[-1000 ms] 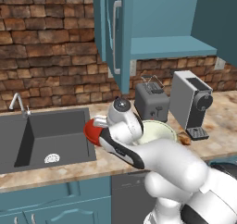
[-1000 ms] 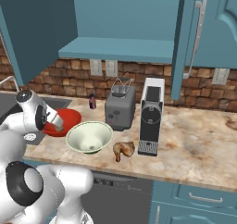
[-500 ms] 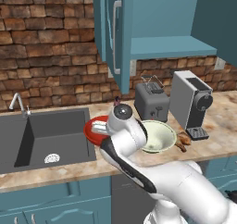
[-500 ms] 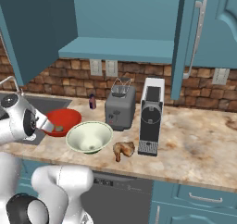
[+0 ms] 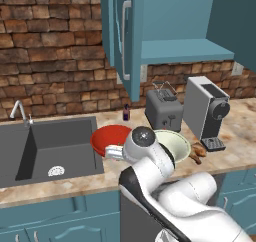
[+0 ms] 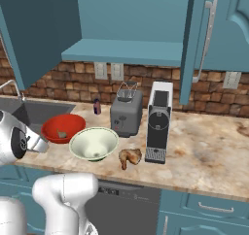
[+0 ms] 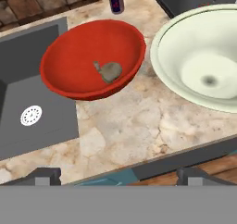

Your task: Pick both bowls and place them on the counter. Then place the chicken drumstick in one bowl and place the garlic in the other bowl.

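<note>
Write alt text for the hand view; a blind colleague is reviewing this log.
A red bowl holding a garlic bulb sits on the marbled counter beside an empty cream-green bowl. A dark sink lies left, and the open pincer hangs at the counter's front edge.

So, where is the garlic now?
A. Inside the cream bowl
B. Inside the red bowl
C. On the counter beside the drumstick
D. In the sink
B: the garlic lies on the bottom of the red bowl, while the cream bowl beside it is empty.
</note>
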Controlling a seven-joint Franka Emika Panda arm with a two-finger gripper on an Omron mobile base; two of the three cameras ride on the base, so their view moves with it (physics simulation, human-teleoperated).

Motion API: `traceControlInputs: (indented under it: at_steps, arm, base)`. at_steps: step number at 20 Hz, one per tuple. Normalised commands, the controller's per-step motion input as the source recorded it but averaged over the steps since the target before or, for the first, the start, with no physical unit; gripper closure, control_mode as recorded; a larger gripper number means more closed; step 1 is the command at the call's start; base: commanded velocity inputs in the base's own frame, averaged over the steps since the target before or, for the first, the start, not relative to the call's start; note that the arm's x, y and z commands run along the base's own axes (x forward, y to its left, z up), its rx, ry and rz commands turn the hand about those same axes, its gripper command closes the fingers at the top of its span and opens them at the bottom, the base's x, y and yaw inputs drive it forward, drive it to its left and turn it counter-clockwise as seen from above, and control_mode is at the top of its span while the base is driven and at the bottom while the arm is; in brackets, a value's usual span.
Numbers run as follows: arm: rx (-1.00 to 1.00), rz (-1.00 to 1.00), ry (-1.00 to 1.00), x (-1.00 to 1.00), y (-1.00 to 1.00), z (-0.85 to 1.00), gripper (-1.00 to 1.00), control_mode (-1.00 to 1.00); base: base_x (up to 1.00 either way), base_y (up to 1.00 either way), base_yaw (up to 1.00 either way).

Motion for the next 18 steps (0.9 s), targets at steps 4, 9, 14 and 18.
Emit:
traceControlInputs:
  at_steps: [4,9,14,18]
  arm:
    - [0.00,0.00,0.00,-0.58,-0.52,0.00,-1.00,-1.00]
    - [0.00,0.00,0.00,-0.32,-0.67,0.00,-1.00,-1.00]
    - [0.00,0.00,0.03,-0.18,-0.73,0.00,-1.00,-1.00]
    - [0.00,0.00,0.02,-0.22,-0.74,-0.05,-1.00,-1.00]
  base:
    - [0.00,0.00,0.00]
    - [0.00,0.00,0.00]
    - [0.00,0.00,0.00]
    - [0.00,0.00,0.00]
